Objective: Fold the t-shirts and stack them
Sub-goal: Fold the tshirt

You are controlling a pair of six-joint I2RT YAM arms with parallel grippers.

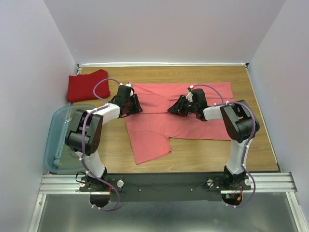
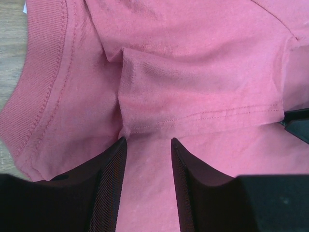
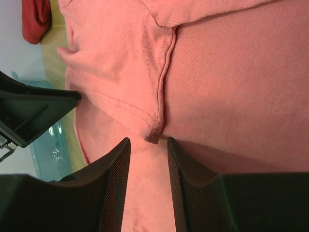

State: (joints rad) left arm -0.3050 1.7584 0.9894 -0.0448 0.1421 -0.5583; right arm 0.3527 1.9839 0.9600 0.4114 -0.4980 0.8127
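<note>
A: What does the table (image 1: 193, 154) carry, and where?

B: The salmon-pink t-shirt (image 1: 154, 140) lies spread mid-table, flat so its edges can be picked up. By its look it is only partly folded. The deep red t-shirt (image 1: 87, 86) sits folded at the far left corner, likely as the base of the stack.

A: And the 2 pincers?

B: Both are low over the pink cloth. The left pincer (image 2: 147, 141) is released, jaws apart beside a stitched fold (image 2: 193, 121) near the collar. The right pincer (image 3: 147, 140) is also released, just short of a sleeve hem corner (image 3: 153, 133), probably to pinch it.
</note>
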